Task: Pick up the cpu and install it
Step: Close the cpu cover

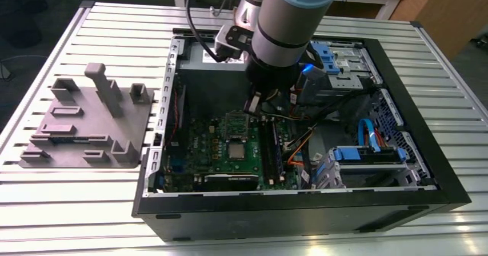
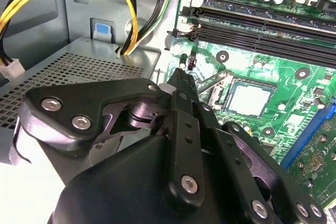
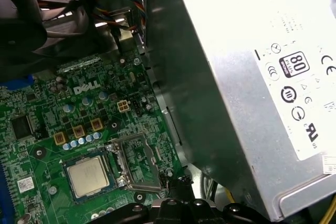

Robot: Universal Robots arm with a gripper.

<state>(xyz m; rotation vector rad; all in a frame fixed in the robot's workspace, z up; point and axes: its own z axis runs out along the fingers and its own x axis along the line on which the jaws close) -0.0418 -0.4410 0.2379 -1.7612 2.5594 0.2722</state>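
The cpu (image 1: 239, 151) lies flat in its socket on the green motherboard (image 1: 210, 147), silver top up; both wrist views show it seated (image 2: 251, 99) (image 3: 89, 176). The socket's silver-framed bracket (image 3: 137, 162) stands swung open beside it. My gripper (image 2: 181, 73) hangs above the board at the bracket's side, a short way from the cpu, fingers pressed together with nothing between them. In the exterior view the gripper (image 1: 254, 106) sits under the arm, inside the open computer case (image 1: 305, 210). Its dark tip (image 3: 178, 183) shows just past the bracket.
The large grey power supply (image 3: 252, 77) stands close beside the gripper, its perforated side (image 2: 79, 72) near yellow cables (image 2: 134, 19). Memory slots (image 2: 262, 24), a fan (image 3: 37, 19) and blue drive cages (image 1: 366, 153) surround the socket. A grey fixture plate (image 1: 84, 124) lies on the table (image 1: 68, 210) outside the case.
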